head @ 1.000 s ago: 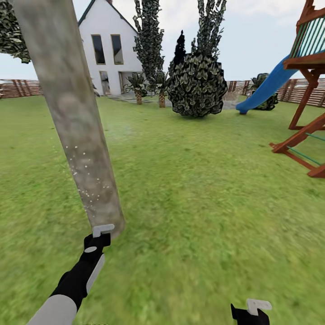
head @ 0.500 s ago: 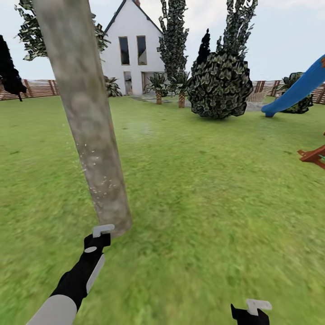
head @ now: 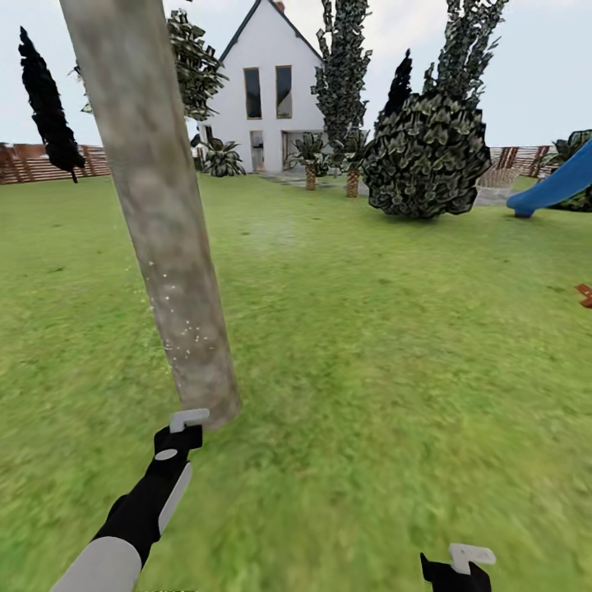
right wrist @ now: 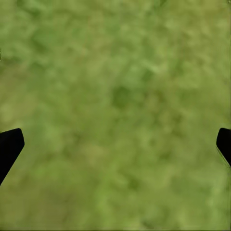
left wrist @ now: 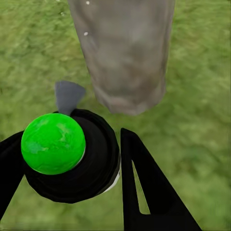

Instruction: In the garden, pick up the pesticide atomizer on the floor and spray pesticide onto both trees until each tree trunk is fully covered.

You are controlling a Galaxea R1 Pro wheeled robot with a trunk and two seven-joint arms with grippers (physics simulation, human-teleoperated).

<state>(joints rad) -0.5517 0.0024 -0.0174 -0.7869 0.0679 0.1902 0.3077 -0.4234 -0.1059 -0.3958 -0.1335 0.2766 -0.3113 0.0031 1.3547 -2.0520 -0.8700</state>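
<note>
Atomizer [left wrist: 72,159] sits clamped between the black fingers [left wrist: 149,192] of the left gripper [head: 182,427]; in the left wrist view its dark round body and bright green spot are seen from above, with the grey spray head aimed at the foot of the tree trunk [head: 156,205]. From the head view the gripper's own pale bracket shows at the end of the left arm, just beside the trunk's base where it meets the grass floor [head: 370,370]. The trunk is thick, mottled grey-brown and leans slightly; fine white specks dot its lower part.

Right gripper [head: 456,567] hangs low over the grass at the lower edge of the head view. In the right wrist view its two fingertips [right wrist: 9,147] stand spread wide apart with nothing between them, bare grass beyond.

Background, well apart from the robot: a white house [head: 267,90], a round dark bush [head: 423,156], tall thin leafy trees, short palms, a brown slat fence [head: 49,163] and the end of a blue slide [head: 559,185].
</note>
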